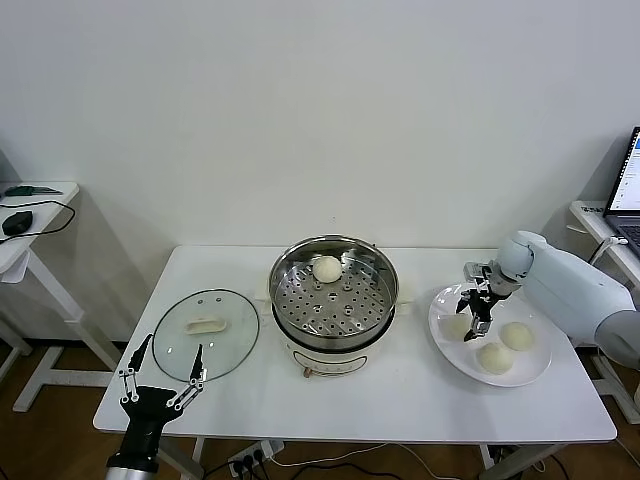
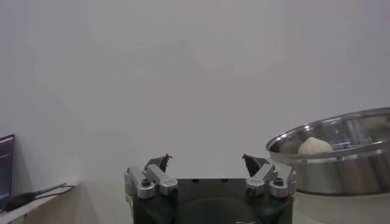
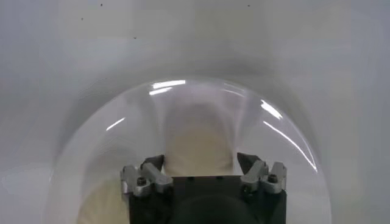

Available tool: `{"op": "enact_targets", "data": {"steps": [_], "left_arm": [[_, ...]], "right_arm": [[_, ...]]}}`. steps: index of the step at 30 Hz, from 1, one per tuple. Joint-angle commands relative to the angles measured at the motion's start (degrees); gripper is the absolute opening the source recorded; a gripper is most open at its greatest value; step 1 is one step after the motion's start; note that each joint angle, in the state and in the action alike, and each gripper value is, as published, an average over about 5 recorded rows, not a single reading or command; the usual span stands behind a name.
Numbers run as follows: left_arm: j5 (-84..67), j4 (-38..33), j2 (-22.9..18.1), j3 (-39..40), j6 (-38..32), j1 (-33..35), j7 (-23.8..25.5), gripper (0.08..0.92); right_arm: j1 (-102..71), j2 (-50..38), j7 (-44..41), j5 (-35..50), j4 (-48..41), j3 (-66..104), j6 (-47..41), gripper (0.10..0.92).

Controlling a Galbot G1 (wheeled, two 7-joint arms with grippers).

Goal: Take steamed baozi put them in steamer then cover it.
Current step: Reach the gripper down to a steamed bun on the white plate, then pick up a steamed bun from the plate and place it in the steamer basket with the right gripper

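Down at the near left corner of the table (image 1: 400, 400) hangs the left gripper (image 1: 162, 385), fingers spread wide and holding nothing, just in front of the cover (image 1: 206, 334), which lies flat on the tabletop with its white handle up. No brand or lettering is readable anywhere. Centre table sits the steamer (image 1: 333, 290), lid off, one baozi (image 1: 327, 268) resting at the back of its perforated floor. Over to the right, the white plate (image 1: 530, 372) carries three more buns, and the right gripper (image 1: 474, 318) is down on the leftmost bun (image 1: 458, 326), a finger on either side of it. They are not squeezing it yet.
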Motion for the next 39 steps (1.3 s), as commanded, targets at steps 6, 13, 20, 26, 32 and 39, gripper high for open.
{"op": "enact_targets", "data": {"steps": [6,13,20,26,32,39], "left_arm": [[-0.15,-0.12,0.08,-0.11,0.11,-0.21,-0.12,0.823],[-0.15,-0.54,0.35,0.16,0.23,-0.38,-0.22,0.823],[-0.06,-1.03,0.49,0.37,0.22,-0.45,-0.35,0.823],[-0.06,-1.2,0.54,0.34,0.27,-0.79,-0.52,0.823],[-0.07,-1.01,0.5,0.32,0.16,-1.28,-0.68,0.823],[-0.08,-0.64,0.41,-0.02,-0.12,-1.87,-0.76,0.823]], "right_arm": [[4.86,-1.57,-2.21,-0.9,4.3,-1.08,0.48,0.668],[19.99,-1.12,-12.2,3.92,12.32,-6.47,2.48,0.654],[37.03,6.49,-16.72,16.71,20.39,-17.27,-1.77,0.653],[41.07,14.6,-13.44,25.31,24.92,-24.74,-6.41,0.653],[38.85,21.95,-7.13,28.97,25.6,-29.02,-10.13,0.651],[33.45,26.56,-2.11,28.65,23.92,-30.13,-12.61,0.641]]}}
